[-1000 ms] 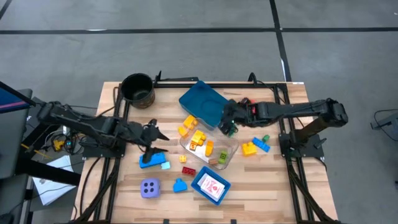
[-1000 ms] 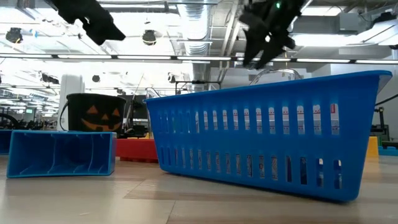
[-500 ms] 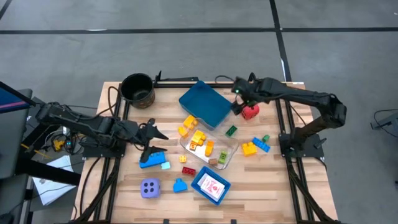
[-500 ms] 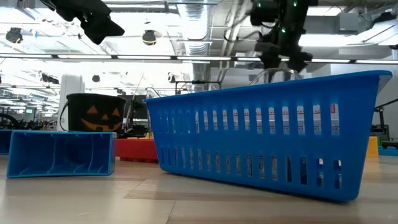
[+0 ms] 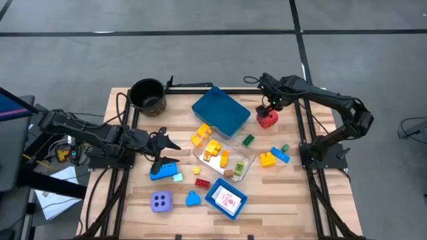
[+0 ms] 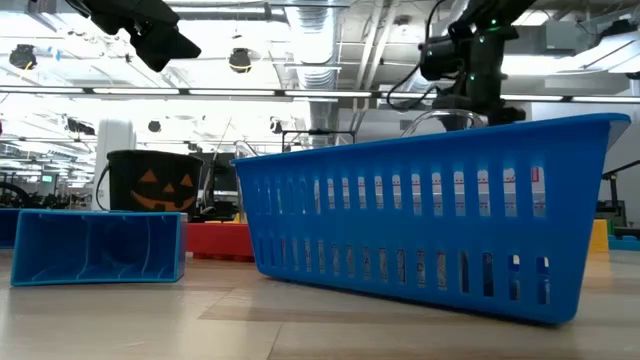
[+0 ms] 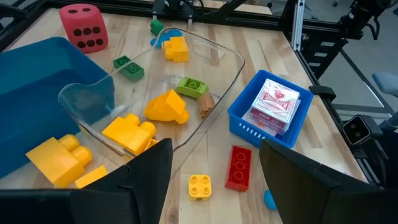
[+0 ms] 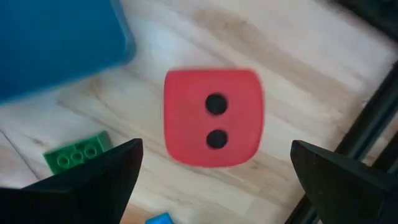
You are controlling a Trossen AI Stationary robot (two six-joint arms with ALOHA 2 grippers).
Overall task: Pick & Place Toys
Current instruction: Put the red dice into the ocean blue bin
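High view, left to right: left gripper (image 5: 162, 148) hangs over the table's left half, fingers apart with nothing between them, just above a blue brick (image 5: 163, 169). Dark pot (image 5: 147, 96) sits at the far left corner. Lavender die (image 5: 160, 201) lies near the front edge, with a small blue piece (image 5: 193, 198) beside it. Mid-table, a blue tray (image 5: 221, 111) lies right side up, and a clear dish (image 5: 225, 159) in front of it holds yellow bricks (image 5: 212, 149), an orange piece and a green one. Red brick (image 5: 202, 183) and a small yellow brick (image 5: 196, 170) lie on the wood by the dish. Card pack (image 5: 228, 199) sits in a small blue basket (image 5: 215, 193) at the front. Green brick (image 5: 247, 140) lies loose right of the dish. Right gripper (image 5: 270, 107) hovers directly over the red die (image 5: 267, 119), jaws wide open, not gripping; right wrist view shows the die (image 8: 214, 117) on the wood between the two fingers (image 8: 93, 177), two dots up, clear of both. A yellow, blue and green brick cluster (image 5: 273, 156) lies farther right.
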